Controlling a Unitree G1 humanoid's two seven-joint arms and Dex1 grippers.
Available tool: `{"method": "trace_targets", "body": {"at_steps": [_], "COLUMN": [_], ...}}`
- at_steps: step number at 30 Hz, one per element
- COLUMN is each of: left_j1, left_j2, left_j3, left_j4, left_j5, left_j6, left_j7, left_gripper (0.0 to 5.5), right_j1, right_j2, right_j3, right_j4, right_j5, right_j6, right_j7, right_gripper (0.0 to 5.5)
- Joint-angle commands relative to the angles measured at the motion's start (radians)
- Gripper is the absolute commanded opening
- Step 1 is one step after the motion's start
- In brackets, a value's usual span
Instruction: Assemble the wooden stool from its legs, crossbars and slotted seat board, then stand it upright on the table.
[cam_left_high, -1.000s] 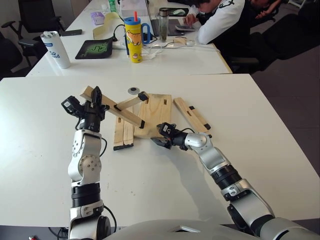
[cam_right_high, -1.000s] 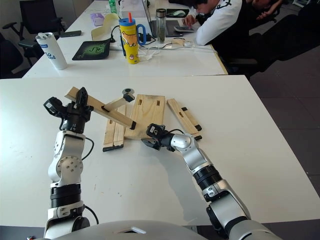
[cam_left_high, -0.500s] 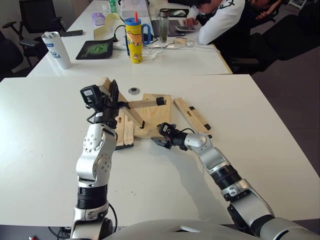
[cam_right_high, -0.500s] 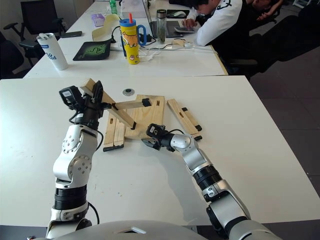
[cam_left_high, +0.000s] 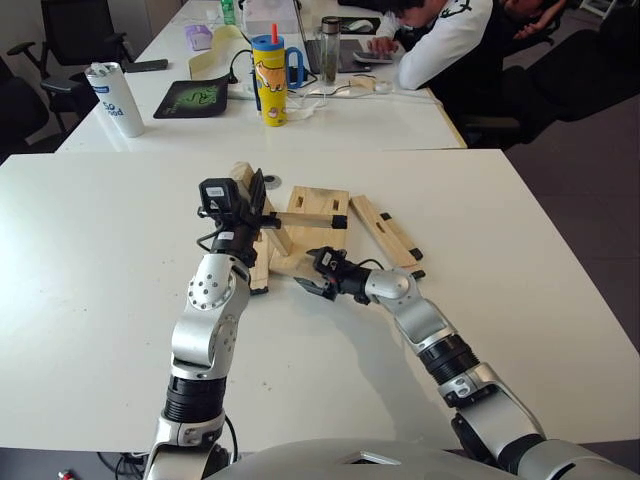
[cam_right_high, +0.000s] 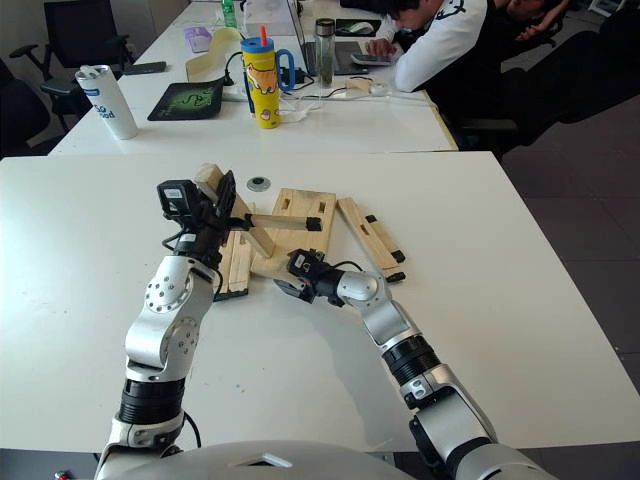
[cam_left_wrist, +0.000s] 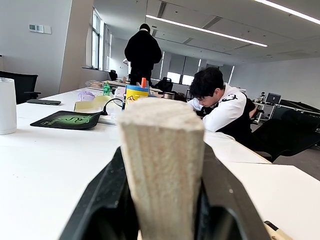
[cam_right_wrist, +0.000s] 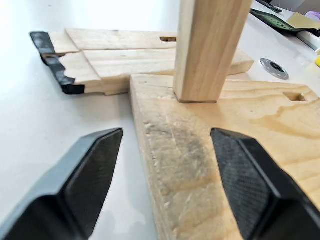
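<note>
My left gripper (cam_left_high: 249, 193) is shut on a wooden leg (cam_left_wrist: 161, 165), standing on the front left of the slotted seat board (cam_left_high: 312, 226). A crossbar (cam_left_high: 305, 218) juts from that leg rightward over the board. In the right wrist view the leg's lower end (cam_right_wrist: 209, 45) rests on the board (cam_right_wrist: 200, 145). My right gripper (cam_left_high: 313, 282) is open at the board's near corner, one finger (cam_right_wrist: 87, 175) off the edge and the other finger (cam_right_wrist: 250, 180) over the board. Flat leg pieces (cam_left_high: 256, 262) lie left of the board, and another leg piece (cam_left_high: 386, 229) lies to its right.
A small grey disc (cam_left_high: 269, 182) sits behind the board. On the far table stand a yellow cup (cam_left_high: 267, 78), a white tumbler (cam_left_high: 112, 98) and a dark mouse mat (cam_left_high: 196, 96). White table surface spreads wide to the left, right and front.
My left arm has swung to the right with the leg and crossbar, bringing them from the left side to over the seat board. My right gripper has shifted slightly left at the board's corner.
</note>
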Motion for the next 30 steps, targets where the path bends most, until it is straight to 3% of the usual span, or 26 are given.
{"method": "trace_targets", "body": {"at_steps": [1, 8, 14, 19, 24, 30], "left_j1": [0.047, -0.078, -0.245, -0.316, -0.166, 0.125], "left_j2": [0.016, 0.001, 0.026, 0.083, 0.151, 0.247], "left_j3": [-0.010, 0.092, 0.176, 0.330, 0.436, 0.323], "left_j4": [0.062, -0.092, -0.250, -0.279, -0.195, -0.145], "left_j5": [0.051, 0.002, -0.062, -0.133, -0.248, -0.264], "left_j6": [0.065, 0.054, 0.109, 0.153, 0.331, 0.507], "left_j7": [-0.008, -0.007, -0.006, 0.018, -0.035, -0.192], "left_gripper": [1.65, 2.83, 2.85, 2.85, 2.85, 2.85], "right_j1": [-0.004, -0.002, 0.002, 0.002, -0.002, 0.009], "right_j2": [0.003, 0.007, 0.007, 0.017, 0.019, 0.003], "right_j3": [-0.012, -0.015, -0.017, -0.035, -0.055, -0.066], "right_j4": [0.005, 0.009, 0.008, 0.003, -0.017, -0.020], "right_j5": [0.005, 0.007, 0.010, 0.020, 0.031, 0.023], "right_j6": [-0.013, -0.010, -0.009, -0.029, -0.029, -0.034], "right_j7": [-0.001, -0.004, -0.009, -0.029, -0.027, -0.029], "right_gripper": [3.26, 3.26, 3.26, 3.26, 3.26, 3.26]}}
